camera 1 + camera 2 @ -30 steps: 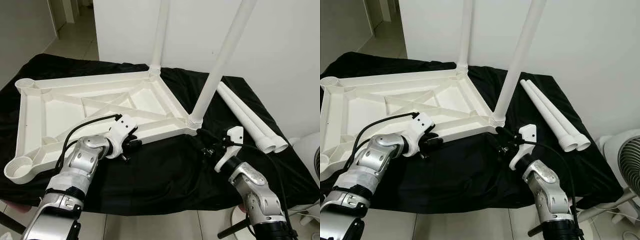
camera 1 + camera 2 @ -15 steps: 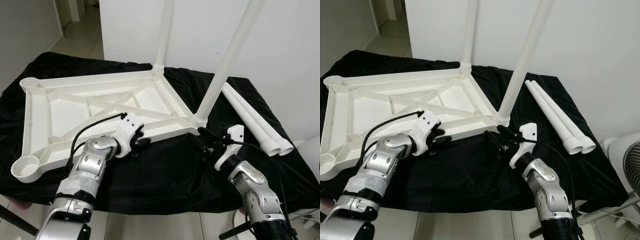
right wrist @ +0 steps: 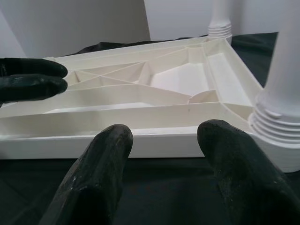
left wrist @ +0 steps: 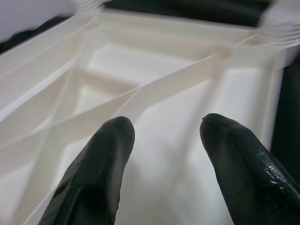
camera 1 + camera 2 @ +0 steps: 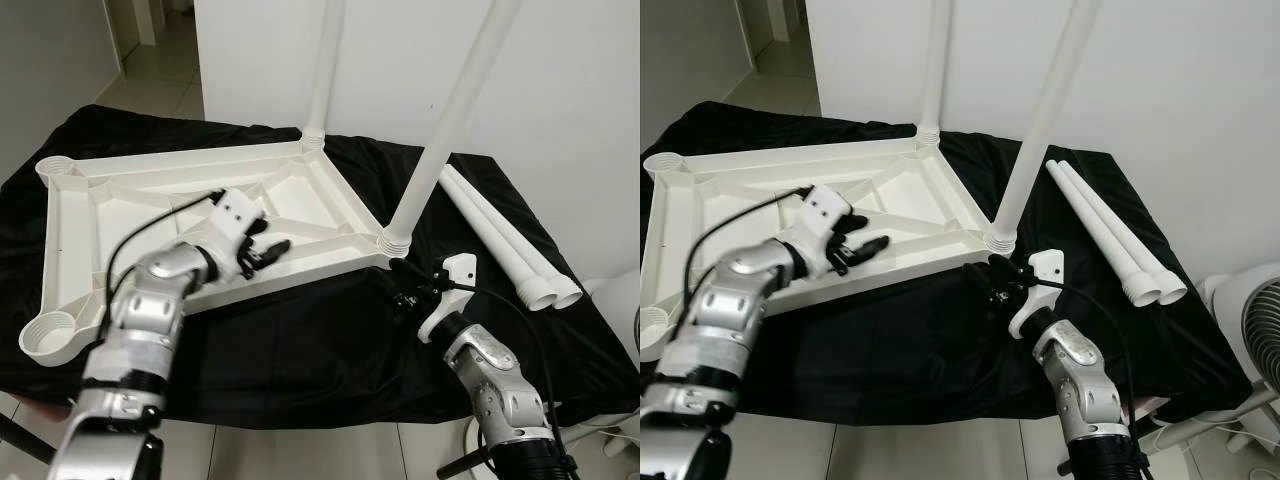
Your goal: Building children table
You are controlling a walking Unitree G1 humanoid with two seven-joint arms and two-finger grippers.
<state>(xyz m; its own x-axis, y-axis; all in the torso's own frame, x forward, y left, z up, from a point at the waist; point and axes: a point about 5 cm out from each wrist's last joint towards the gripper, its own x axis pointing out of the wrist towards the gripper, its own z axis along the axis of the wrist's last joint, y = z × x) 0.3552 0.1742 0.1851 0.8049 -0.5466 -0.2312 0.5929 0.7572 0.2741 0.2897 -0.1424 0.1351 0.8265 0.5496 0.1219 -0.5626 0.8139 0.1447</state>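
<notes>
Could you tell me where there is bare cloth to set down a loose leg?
The black cloth is bare along the near edge, between the tabletop frame and the right gripper. It is crowded on the right, by the two loose legs, and over the frame, where the left gripper hovers.

A black cloth (image 5: 330, 350) drapes the work surface, hanging over its near edge. Behind it rises a plain white wall (image 5: 560, 90), with pale floor tiles (image 5: 150, 75) running off at the far left. A white fan (image 5: 1252, 320) stands at the right edge.
</notes>
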